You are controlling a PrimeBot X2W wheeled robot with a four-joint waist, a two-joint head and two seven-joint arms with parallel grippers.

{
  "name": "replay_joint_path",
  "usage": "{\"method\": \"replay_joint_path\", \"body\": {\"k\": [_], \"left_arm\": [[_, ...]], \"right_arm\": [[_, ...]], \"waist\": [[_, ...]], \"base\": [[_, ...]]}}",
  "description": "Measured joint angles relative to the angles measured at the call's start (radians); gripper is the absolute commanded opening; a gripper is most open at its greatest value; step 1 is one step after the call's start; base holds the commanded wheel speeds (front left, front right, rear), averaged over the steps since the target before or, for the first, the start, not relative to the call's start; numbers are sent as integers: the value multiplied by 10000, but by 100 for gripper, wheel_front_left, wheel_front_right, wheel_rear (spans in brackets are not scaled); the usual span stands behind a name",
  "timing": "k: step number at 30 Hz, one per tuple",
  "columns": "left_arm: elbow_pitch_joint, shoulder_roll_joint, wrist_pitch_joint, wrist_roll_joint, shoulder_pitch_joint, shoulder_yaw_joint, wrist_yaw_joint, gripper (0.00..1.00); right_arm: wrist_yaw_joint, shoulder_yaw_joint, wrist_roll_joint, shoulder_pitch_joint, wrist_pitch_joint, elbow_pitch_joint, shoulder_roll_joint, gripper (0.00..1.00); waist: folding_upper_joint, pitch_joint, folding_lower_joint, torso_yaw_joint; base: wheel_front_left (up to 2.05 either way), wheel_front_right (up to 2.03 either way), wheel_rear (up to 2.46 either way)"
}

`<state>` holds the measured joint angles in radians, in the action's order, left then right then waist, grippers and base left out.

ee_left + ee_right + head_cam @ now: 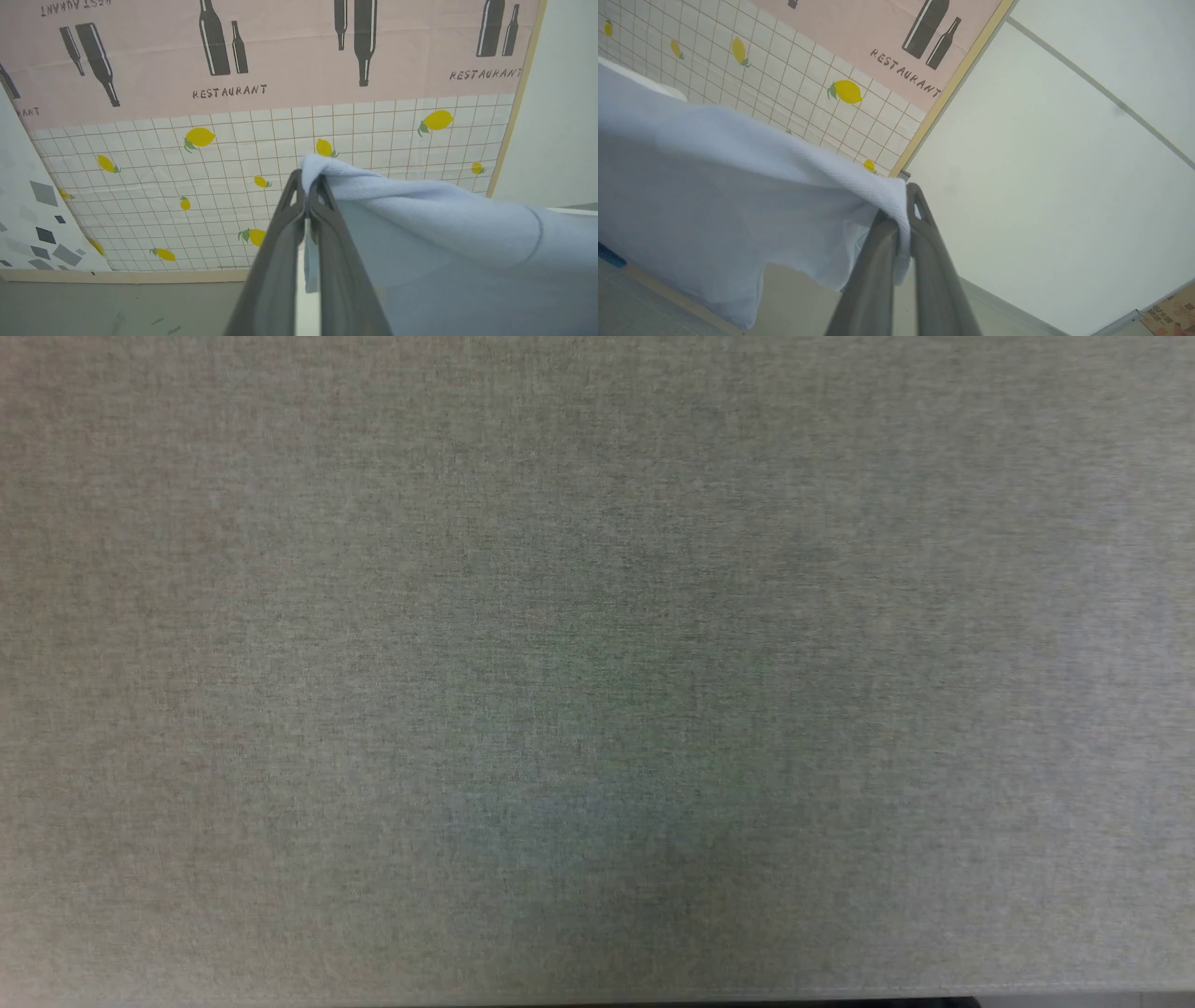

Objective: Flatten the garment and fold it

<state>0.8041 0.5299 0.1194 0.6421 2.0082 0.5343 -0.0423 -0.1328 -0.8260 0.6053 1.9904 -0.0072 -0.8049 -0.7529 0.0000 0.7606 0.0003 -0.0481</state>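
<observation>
Between left gripper [307,186] and right gripper [903,212]: garment [444,224], raised, long axis running claw to claw; each claw clenched on one end; neither arm nearer.

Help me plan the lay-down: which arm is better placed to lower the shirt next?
Neither alone, I would judge: the left gripper and the right gripper are each shut on a pinch of the light blue shirt, cloth spreading away from both. Lowering it evenly probably takes both together.
</observation>
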Motion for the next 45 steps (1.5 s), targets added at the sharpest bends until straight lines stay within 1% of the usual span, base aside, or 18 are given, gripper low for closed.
{"method": "replay_joint_path", "body": {"k": [5,11,15,17,19,22,25,28,33,39,40,45], "left_arm": [[387,-353,-476,142,-1287,140,-100,0],[353,-811,-851,387,-4001,525,-138,0],[-77,-903,-750,650,-6221,880,-130,0],[-472,-915,-562,851,-7520,1060,-42,0],[-922,-865,-330,991,-8661,1187,138,0],[-1848,-633,61,1252,-10346,1386,476,0],[-3020,-203,399,1532,-11923,1490,966,0],[-4130,399,742,1569,-13184,1638,1427,0],[-5265,1164,1076,1670,-14559,1664,2119,0],[-6195,1674,1356,2044,-15691,1687,2571,0],[-6481,1797,1475,2151,-16074,1722,2665,0],[-7079,2203,1615,2502,-17058,1724,2953,0]], "right_arm": [[0,-420,378,-823,-249,-443,136,0],[0,-1095,965,-2874,-543,-466,-8,0],[0,-1582,1411,-4652,-671,-35,-240,0],[2,-1843,1630,-5736,-711,372,-437,0],[0,-2031,1749,-6682,-738,738,-677,0],[2,-2148,2023,-8102,-825,1273,-1097,0],[0,-2121,2234,-9552,-846,1691,-1409,0],[0,-1908,2232,-10792,-918,1747,-1622,0],[-2,-1294,1887,-12003,-1126,1492,-1707,0],[-4,-589,1689,-13481,-976,1419,-1480,0],[-2,-347,1760,-14033,-800,1592,-1463,0],[-4,84,2079,-15388,-35,2253,-1687,0]], "waist": [[0,116,0,182],[0,-449,-1,339],[0,-1065,-3,397],[0,-1454,-3,420],[0,-1813,-4,437],[0,-2379,-4,459],[0,-2958,-4,482],[0,-3465,-4,506],[0,-4119,-4,546],[0,-4858,-4,575],[0,-5134,-5,579],[0,-5779,-5,572]], "base": [[0,0,0],[0,0,0],[0,0,0],[0,0,0],[0,0,0],[0,0,0],[0,0,0],[0,0,0],[0,0,0],[0,0,0],[0,0,0],[0,0,0]]}}
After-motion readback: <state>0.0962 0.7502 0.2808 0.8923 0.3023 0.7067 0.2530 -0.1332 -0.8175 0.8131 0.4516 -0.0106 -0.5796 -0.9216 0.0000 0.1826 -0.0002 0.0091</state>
